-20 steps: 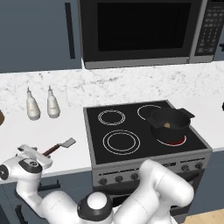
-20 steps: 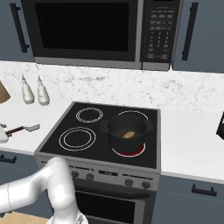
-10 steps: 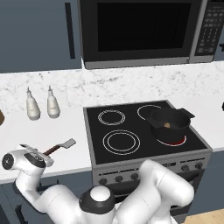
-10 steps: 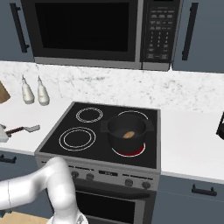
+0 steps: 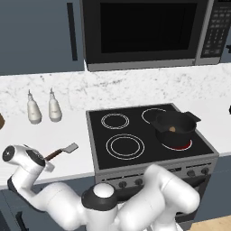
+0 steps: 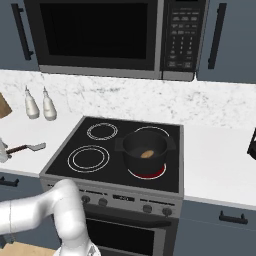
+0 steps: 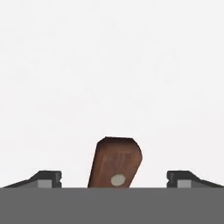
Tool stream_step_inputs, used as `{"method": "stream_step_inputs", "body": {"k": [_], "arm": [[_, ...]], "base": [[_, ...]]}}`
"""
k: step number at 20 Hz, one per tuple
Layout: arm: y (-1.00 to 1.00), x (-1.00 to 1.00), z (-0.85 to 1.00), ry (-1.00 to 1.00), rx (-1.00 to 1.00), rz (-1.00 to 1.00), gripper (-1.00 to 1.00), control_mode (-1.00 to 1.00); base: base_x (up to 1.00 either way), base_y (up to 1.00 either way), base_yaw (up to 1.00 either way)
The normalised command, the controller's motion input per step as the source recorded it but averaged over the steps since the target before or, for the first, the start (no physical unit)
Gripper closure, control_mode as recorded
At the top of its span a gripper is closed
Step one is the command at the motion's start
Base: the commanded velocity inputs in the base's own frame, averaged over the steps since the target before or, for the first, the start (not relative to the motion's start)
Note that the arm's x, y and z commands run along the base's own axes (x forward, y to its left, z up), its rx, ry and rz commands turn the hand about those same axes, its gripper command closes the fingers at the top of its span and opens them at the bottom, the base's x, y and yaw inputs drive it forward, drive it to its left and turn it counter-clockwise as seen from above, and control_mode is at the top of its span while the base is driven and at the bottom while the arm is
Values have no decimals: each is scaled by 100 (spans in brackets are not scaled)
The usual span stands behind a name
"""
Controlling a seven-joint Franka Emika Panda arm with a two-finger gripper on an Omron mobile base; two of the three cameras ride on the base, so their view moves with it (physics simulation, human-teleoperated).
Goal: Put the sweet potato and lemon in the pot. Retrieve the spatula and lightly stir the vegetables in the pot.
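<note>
The spatula (image 5: 62, 151) has a reddish-brown handle with a wood-like grain (a pale round rivet shows at its end in the hand view) and a flat grey blade that reads as matt metal. The counter (image 5: 27, 140) is white stone-look marble with faint grey veining and a smooth finish. The pot (image 6: 145, 150) is dark grey, matt, metal-like. The stove top (image 6: 100, 145) is glossy black glass. The microwave (image 6: 100, 37) has a brushed-metal frame and a glossy dark door. The two shakers (image 5: 43, 108) look like smooth off-white ceramic.
</note>
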Motion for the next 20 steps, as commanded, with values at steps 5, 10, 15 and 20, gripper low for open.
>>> {"method": "stream_step_inputs", "body": {"k": [5,10,15,20], "arm": [[1,10,-54,10,-2,-22,-100,-100],[14,0,-65,12,-6,-20,-100,-100],[15,-45,-77,3,-12,-11,-100,-100],[2,-66,-72,0,-16,-11,-100,-100]], "base": [[0,0,0],[0,0,0],[0,0,0],[0,0,0]]}}
